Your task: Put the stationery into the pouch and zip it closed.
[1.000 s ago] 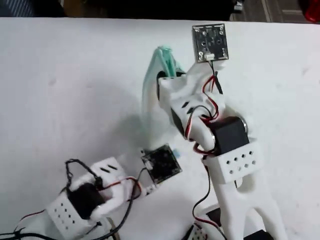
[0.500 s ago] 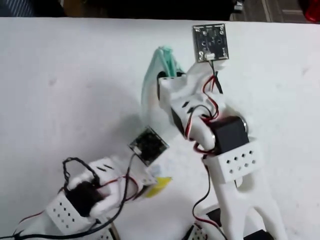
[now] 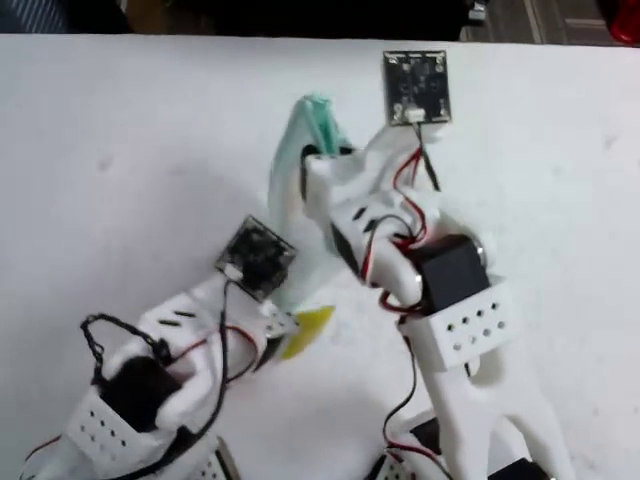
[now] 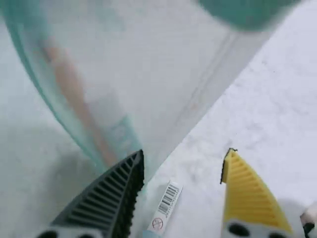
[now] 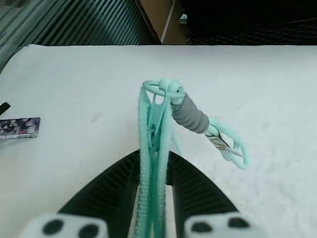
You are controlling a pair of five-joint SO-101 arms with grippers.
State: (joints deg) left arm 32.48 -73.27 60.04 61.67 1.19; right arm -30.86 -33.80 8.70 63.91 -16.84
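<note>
1 translucent mint-green pouch (image 5: 145, 124), clamped in the right claw (image 5: 154, 157); left claw (image 4: 183, 152) spread apart beside it.

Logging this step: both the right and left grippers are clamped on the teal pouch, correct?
Only the right gripper is clamped on the pouch. The left gripper is open near it, as the left wrist view shows.

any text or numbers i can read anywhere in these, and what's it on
Barcode label beside the pouch: bars and a round red sign, digits too small to read.
Tag hanging from the pouch: blurred.
Dark printed card: blurred.
Nothing reads as words.
</note>
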